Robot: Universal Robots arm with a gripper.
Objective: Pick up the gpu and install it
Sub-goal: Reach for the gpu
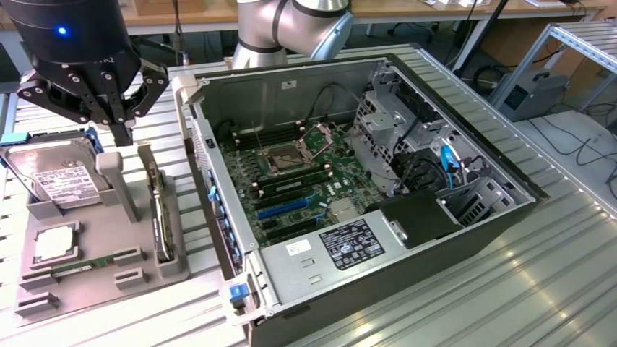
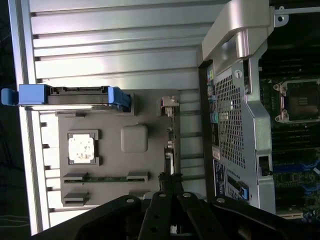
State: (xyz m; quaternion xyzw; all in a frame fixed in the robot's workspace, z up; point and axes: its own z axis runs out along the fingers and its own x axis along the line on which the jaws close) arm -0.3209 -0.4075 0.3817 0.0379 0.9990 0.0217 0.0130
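Our black end effector (image 1: 123,131) hangs shut and empty above the grey moulded holder (image 1: 101,235) at the exterior view's left. We judge this the approach (nothing gripped yet); grasping calls for parted fingers straddling the thin edge. The green flat gpu card (image 1: 161,217) stands on edge in its slot, long axis near-to-far, bracket end seemingly far.

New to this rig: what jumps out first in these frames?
The open computer case dominates the middle of the exterior view, with its motherboard and CPU socket exposed. At that view's left, the shut gripper hangs above a grey parts holder. On the holder, the gpu stands on edge and a hard drive leans at the back.
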